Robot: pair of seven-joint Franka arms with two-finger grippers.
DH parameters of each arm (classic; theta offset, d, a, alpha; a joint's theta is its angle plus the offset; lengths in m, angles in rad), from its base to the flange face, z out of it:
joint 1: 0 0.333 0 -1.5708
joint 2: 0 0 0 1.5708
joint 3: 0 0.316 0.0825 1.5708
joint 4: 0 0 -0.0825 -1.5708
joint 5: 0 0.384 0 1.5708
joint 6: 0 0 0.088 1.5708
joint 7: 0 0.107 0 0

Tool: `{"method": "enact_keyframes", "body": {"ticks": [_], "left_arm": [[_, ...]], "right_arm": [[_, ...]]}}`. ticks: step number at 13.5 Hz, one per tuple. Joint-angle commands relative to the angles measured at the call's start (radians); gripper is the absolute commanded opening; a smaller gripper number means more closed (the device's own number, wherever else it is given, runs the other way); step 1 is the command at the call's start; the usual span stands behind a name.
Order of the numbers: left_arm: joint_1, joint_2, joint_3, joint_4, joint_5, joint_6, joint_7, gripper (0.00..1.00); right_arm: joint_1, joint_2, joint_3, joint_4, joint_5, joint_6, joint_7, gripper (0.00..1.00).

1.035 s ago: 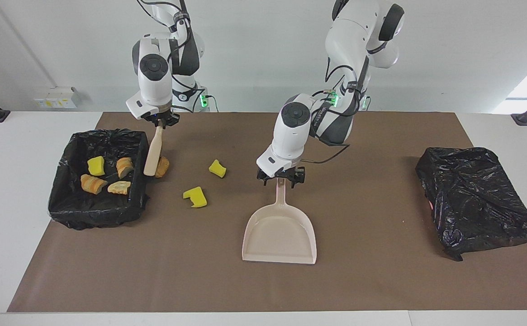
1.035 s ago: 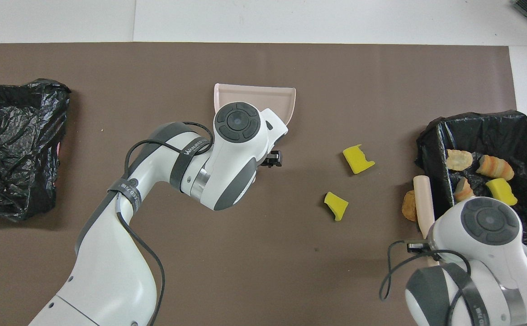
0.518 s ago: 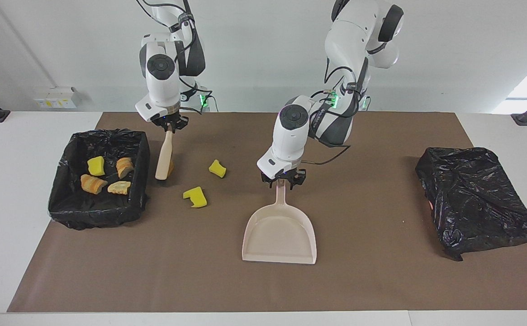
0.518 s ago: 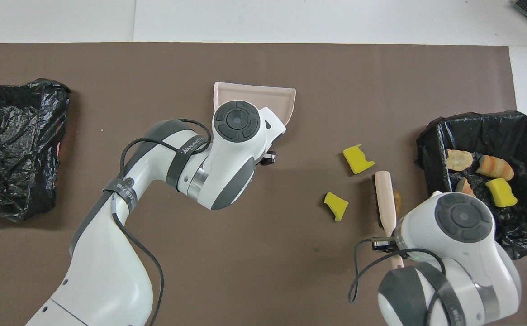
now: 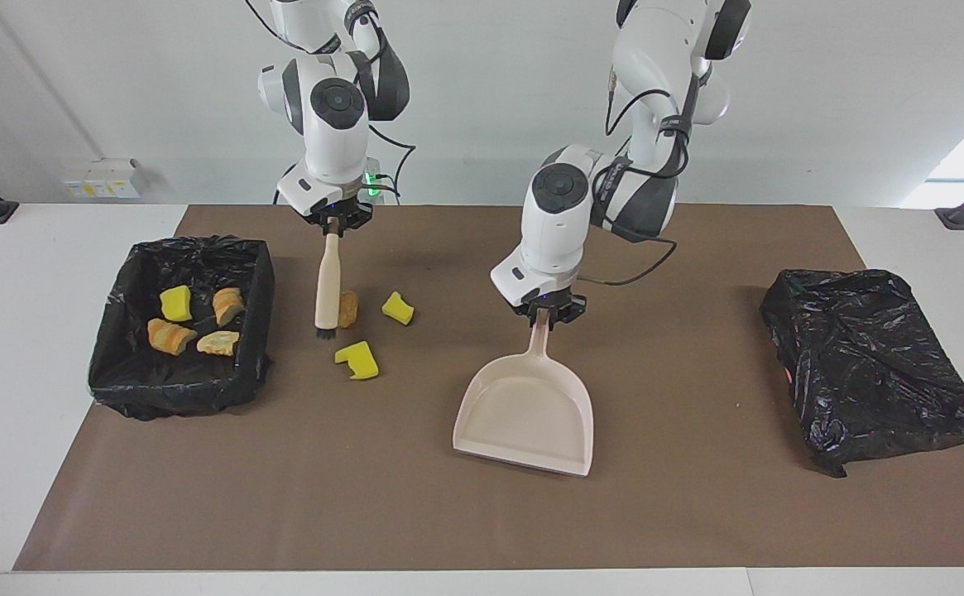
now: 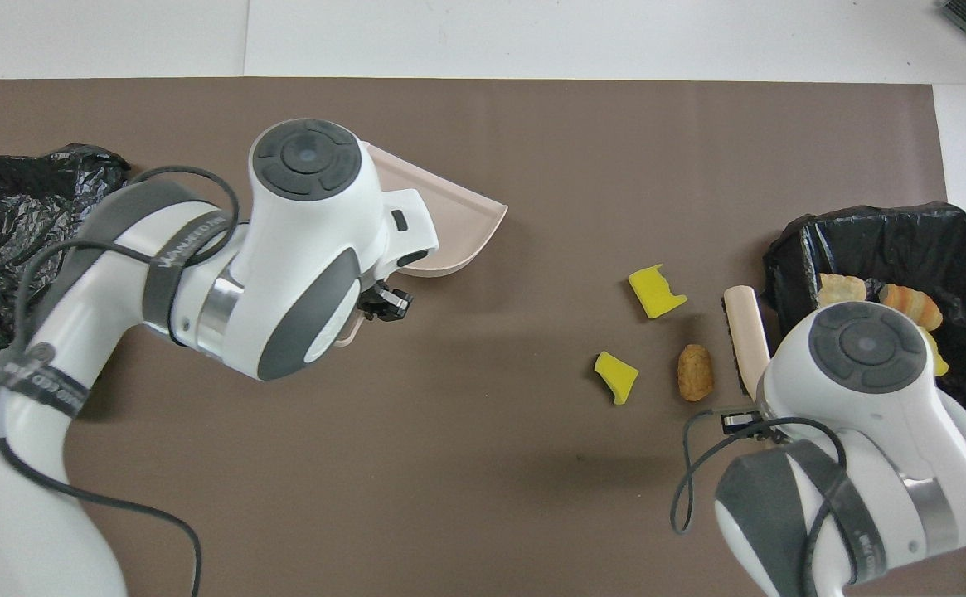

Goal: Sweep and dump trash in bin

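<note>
left gripper (image 5: pixel 546 319) clamps the dustpan (image 5: pixel 526 415) handle; right gripper (image 5: pixel 335 225) is closed on the brush (image 5: pixel 328 284) handle. landmark: the lined bin (image 5: pixel 254 273). beside it on the mat lie a bread lump (image 5: pixel 348 308) a little apart from the brush and two sponge chunks (image 5: pixel 398 308) (image 5: pixel 357 360), well apart from the pan. risk: a hard stroke scatters light chunks past the pan lip. the bin holds one yellow chunk and three bread lumps; the black bag (image 5: pixel 870 356) hides its contents.

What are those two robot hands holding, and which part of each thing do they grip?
The left gripper holds the dustpan by the end of its handle. The right gripper holds the brush by the tip of its handle, bristles down.
</note>
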Motion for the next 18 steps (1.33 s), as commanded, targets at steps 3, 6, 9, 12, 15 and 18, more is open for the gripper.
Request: {"method": "enact_keyframes", "body": {"ticks": [3, 6, 9, 12, 15, 18], "left_arm": [[0.138, -0.280, -0.006, -0.315, 0.016, -0.037, 0.459, 0.00], [0.188, -0.326, -0.004, -0.396, 0.056, -0.026, 0.690, 0.00], [0.236, -0.426, -0.004, -0.572, 0.057, 0.064, 0.965, 0.00], [0.186, -0.541, -0.009, -0.809, 0.056, 0.340, 0.984, 0.00], [0.135, -0.497, -0.030, -0.807, 0.071, 0.454, 0.877, 0.00], [0.061, -0.431, -0.040, -0.797, 0.148, 0.512, 0.703, 0.00]], "right_arm": [[-0.084, -0.027, 0.002, -0.125, 0.059, 0.136, -0.125, 0.00], [-0.083, -0.013, 0.003, -0.127, 0.129, 0.194, -0.137, 0.00], [-0.048, 0.055, 0.005, -0.123, 0.145, 0.268, -0.134, 0.00], [-0.020, 0.071, 0.006, -0.120, 0.163, 0.299, -0.136, 0.00], [0.058, 0.094, 0.006, -0.111, 0.307, 0.300, -0.130, 0.00], [0.152, 0.114, 0.008, -0.084, 0.350, 0.299, -0.099, 0.00]]}}
